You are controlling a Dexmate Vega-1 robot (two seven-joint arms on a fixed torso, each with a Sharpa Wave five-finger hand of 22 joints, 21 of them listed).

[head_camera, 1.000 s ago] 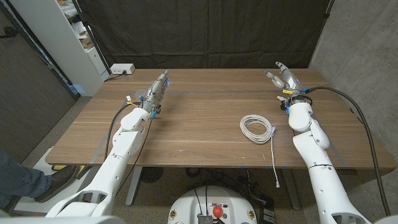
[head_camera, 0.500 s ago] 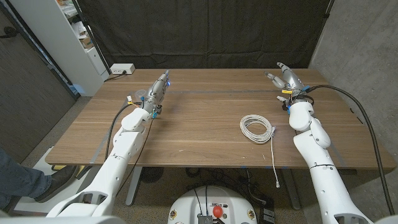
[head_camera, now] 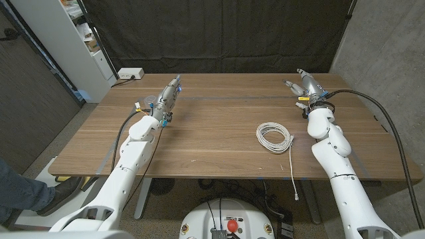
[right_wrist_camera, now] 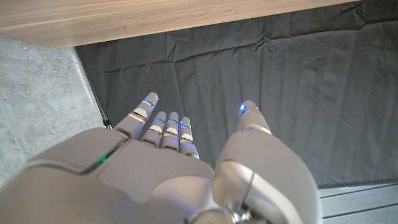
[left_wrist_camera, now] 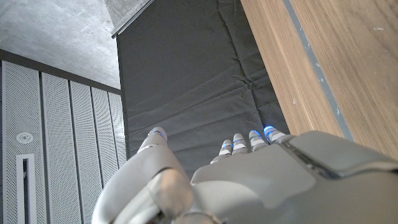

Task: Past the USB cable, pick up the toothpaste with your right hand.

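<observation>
One coiled USB cable [head_camera: 275, 137] — one power strip [head_camera: 131, 74] — two hands.

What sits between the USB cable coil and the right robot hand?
Nothing: in the head view, only bare table lies between the coiled USB cable and the right robot hand. No toothpaste is visible there.

Both arms are clad in smooth white rounded shells, joined in segments. A black cable is run along the outside of each arm up to the wrist. The left hand [head_camera: 169, 95] and the right hand [head_camera: 305, 83] are built of silver-grey metal, with small coloured connectors clustered at the wrists. Blue lights are seen at the fingertips [right_wrist_camera: 149, 101], and a thin green line is marked on the right hand's grey back.
</observation>
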